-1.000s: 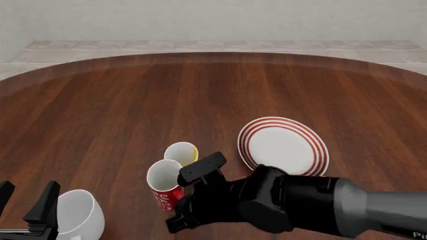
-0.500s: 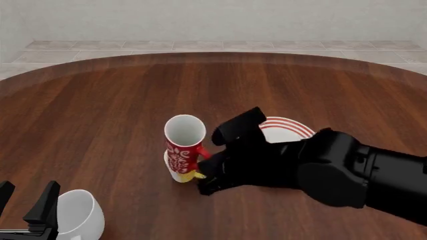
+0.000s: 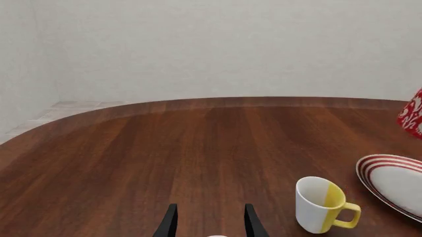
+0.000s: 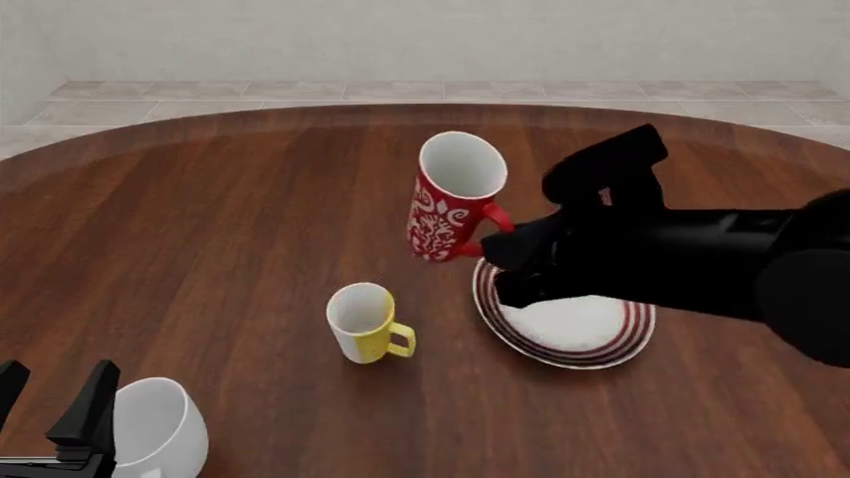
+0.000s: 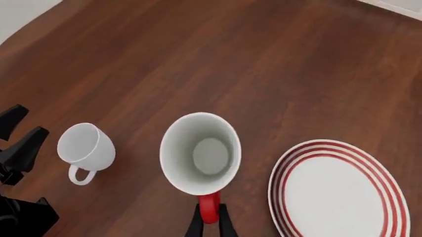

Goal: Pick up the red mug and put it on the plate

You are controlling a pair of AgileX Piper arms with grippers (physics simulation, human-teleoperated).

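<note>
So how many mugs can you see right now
3. The red mug is held in the air by its handle in the right gripper, beside the plate. The yellow-and-white mug stands mid-table. The white mug sits by the left gripper.

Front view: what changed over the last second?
The right gripper, shut on the handle of the red mug, lifted it off the table from beside the yellow-and-white mug and carried it up and right, toward the plate. It now hangs in the air by the plate's left rim, not set down. Yellow-and-white mug, plate, white mug and left gripper stayed put.
</note>
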